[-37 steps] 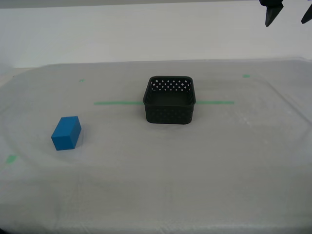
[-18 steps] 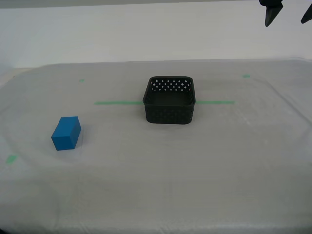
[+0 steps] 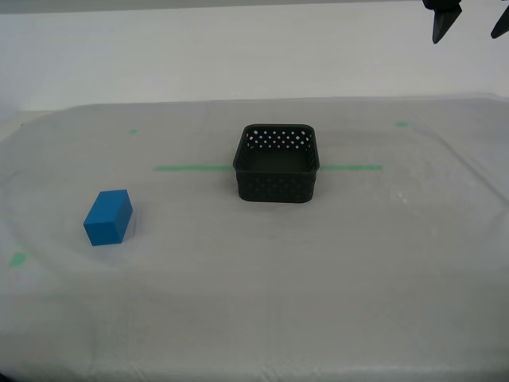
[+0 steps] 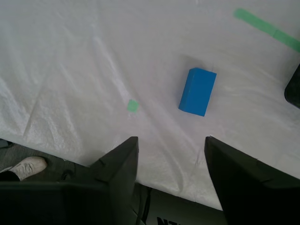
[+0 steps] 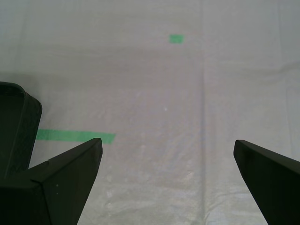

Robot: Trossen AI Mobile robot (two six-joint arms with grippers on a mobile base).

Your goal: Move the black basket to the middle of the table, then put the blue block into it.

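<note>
Whitish-grey translucent sheeting is covering the large wide surface, wrinkled in places, with a pale wall rising behind it.

Nearest the camera in the exterior view, a small green tape mark is sitting toward that view's left edge. Just beyond it, the solid bright blue rectangular block is resting flat on the sheeting, well apart from everything else and untouched. In the second wrist view the same block is lying beyond the tips of my second pincer, whose dark fingers are standing apart at a moderate spread, holding nothing, high above the surface; a green tape square is lying between block and pincer.

Farther back, near the middle of the surface, the small square black plastic basket with perforated walls is standing upright, empty, on the long thin green tape line, which is showing on both sides of it.

In the first wrist view, my first pincer is spread wide and empty above bare sheeting, with a corner of the basket beside one finger.

Farthest, two dark pointed tips are hanging at the exterior view's top right; which arm they belong to is not determinable.
</note>
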